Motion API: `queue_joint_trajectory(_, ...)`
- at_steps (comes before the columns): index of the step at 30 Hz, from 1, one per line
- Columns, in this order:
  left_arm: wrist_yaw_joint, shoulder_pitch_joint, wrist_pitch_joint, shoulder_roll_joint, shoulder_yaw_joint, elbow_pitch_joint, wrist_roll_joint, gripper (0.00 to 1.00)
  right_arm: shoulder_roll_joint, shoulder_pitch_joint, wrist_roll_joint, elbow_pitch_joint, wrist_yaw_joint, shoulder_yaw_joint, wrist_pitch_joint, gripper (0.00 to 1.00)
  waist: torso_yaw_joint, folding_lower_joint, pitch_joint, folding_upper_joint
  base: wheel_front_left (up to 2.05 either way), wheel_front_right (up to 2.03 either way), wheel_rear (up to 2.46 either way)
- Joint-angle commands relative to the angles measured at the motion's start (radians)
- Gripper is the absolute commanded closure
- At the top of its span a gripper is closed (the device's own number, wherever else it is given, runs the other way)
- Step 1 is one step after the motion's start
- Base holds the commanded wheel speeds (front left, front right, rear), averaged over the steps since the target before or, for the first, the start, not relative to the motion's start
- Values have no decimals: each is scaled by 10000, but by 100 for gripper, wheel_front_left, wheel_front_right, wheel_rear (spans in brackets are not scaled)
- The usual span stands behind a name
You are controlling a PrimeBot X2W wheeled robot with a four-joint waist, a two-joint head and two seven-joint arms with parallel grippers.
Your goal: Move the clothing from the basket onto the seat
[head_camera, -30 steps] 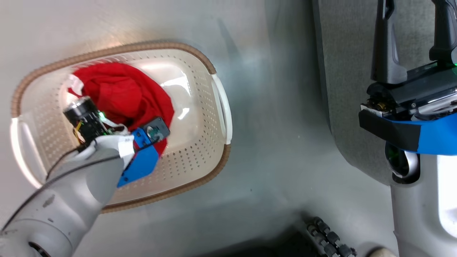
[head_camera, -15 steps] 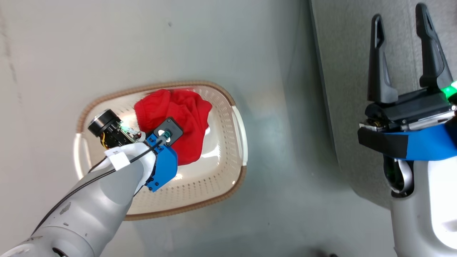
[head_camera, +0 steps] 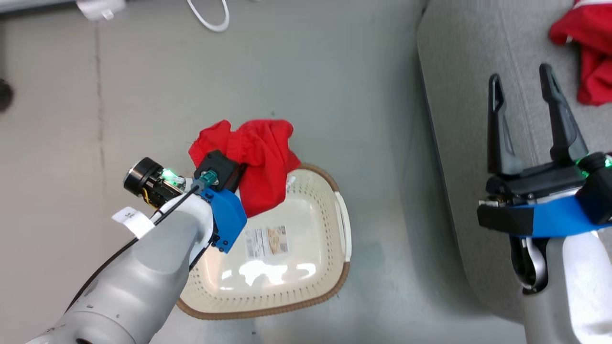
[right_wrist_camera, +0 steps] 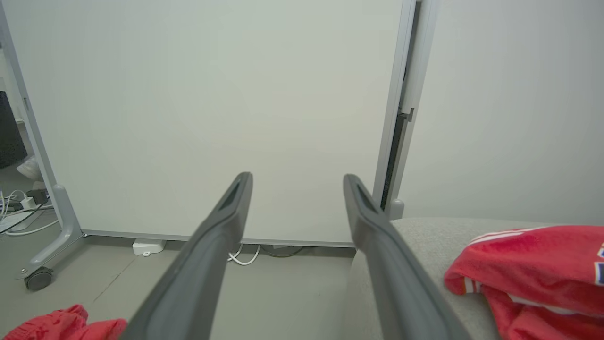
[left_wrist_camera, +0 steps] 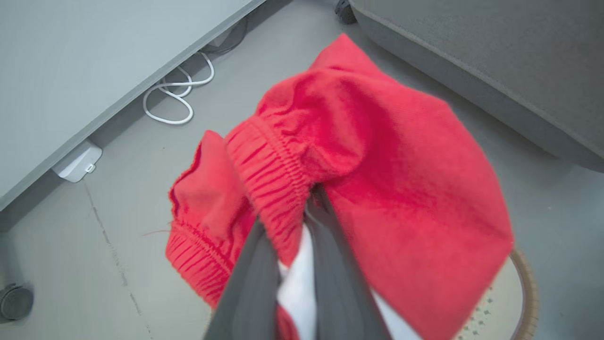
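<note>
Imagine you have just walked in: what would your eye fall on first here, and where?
The bright red garment stands out most, bunched in the shut left gripper and hanging above the white basket on the grey floor. A second red garment lies on the grey sofa seat at the upper right, with the right gripper open over that seat's edge.

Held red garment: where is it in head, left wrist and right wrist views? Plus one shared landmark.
Head view: red garment centre, overlapping the basket's upper-left rim.
Left wrist view: centre, bunched around the left fingers.
Right wrist view: bottom-left corner.
Shared landmark: grey seat, right side in head, top right in left wrist, lower right in right wrist.
</note>
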Motion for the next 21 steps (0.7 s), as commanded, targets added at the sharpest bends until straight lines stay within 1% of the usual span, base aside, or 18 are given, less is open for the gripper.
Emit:
queue_joint_trajectory(1,111,133,-73,45,319,-328,-96,100,-25,307,-8,94,5,-50,-4,0,276,2,-698,0,0,0,0)
queue_joint_trajectory(2,111,133,-73,45,319,-328,-96,100,-25,307,-8,94,5,-50,-4,0,276,2,-698,0,0,0,0)
queue_joint_trajectory(4,242,329,-75,180,688,-773,-90,100,-28,495,37,185,5,-82,-6,0,344,2,-1027,0,0,0,0)
queue_joint_trajectory(6,350,582,-71,312,1146,-1271,-159,100,-24,720,79,256,5,-89,-4,0,401,2,-1361,0,0,0,0)
queue_joint_trajectory(14,693,1613,-75,759,2939,-3260,341,100,-7,1451,216,497,5,10,-4,0,514,2,-2447,0,0,0,0)
queue_joint_trajectory(21,733,2380,-74,795,4446,-4892,1027,100,4,1904,297,606,5,57,-4,0,587,2,-3147,0,0,0,0)
